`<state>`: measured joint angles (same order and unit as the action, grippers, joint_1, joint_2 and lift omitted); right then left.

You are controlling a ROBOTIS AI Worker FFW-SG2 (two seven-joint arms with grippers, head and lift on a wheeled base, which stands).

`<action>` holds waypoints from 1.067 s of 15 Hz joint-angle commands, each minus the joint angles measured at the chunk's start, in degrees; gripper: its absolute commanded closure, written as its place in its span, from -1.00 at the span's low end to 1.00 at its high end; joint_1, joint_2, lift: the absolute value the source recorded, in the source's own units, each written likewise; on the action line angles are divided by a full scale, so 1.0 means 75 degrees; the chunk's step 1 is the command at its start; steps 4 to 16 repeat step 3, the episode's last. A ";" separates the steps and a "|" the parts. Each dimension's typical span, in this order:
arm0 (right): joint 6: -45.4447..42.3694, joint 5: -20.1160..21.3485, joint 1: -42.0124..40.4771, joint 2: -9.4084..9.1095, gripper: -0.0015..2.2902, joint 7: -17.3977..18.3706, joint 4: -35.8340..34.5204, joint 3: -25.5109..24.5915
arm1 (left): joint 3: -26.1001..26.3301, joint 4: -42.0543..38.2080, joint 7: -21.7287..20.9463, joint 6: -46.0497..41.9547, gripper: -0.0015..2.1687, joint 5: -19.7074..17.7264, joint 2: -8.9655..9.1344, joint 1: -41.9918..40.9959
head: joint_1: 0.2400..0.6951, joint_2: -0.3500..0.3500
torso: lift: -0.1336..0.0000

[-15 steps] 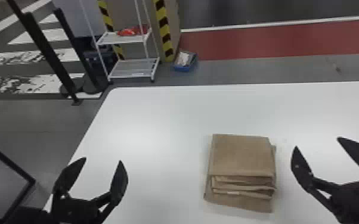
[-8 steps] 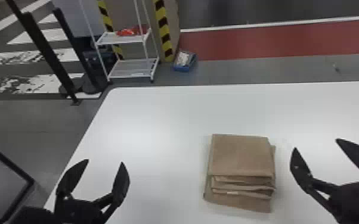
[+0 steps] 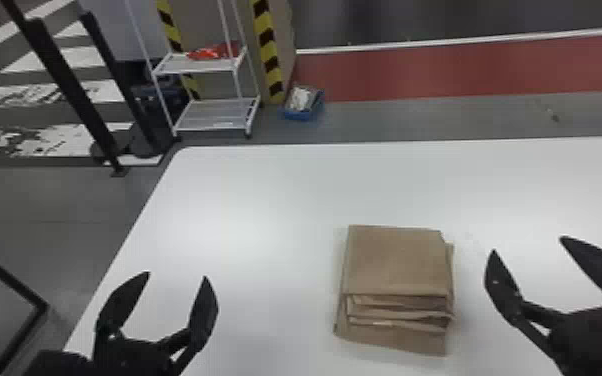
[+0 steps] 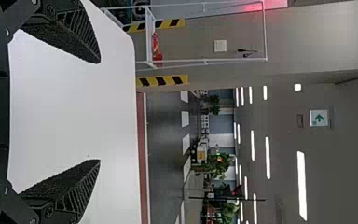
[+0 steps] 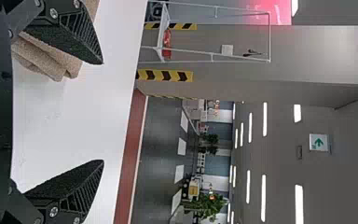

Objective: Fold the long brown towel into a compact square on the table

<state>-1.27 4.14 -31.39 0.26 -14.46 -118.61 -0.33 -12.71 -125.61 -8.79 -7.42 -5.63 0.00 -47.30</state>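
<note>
- Towel on the table, between left gripper and right gripper (rather nearer the right one)
- Shelf rack on the floor behind the table, toward its far left corner
- Bin just right of the rack
- Posts left of the rack

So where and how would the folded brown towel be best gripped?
Probably midway along the towel's right side, coming in low from the right, where the right gripper hangs open. The stack lies flat, so its edge offers all layers together. The near side looks riskier: its layers end in uneven steps and might spread.
</note>
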 commanded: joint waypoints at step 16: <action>0.0000 -0.0013 -0.0034 -0.0042 -0.87 0.0007 -0.0017 -0.0002 | 0.0042 0.0025 0.0000 0.0000 -0.87 0.0000 0.0020 0.0002 | 1.00 0.54 | -0.86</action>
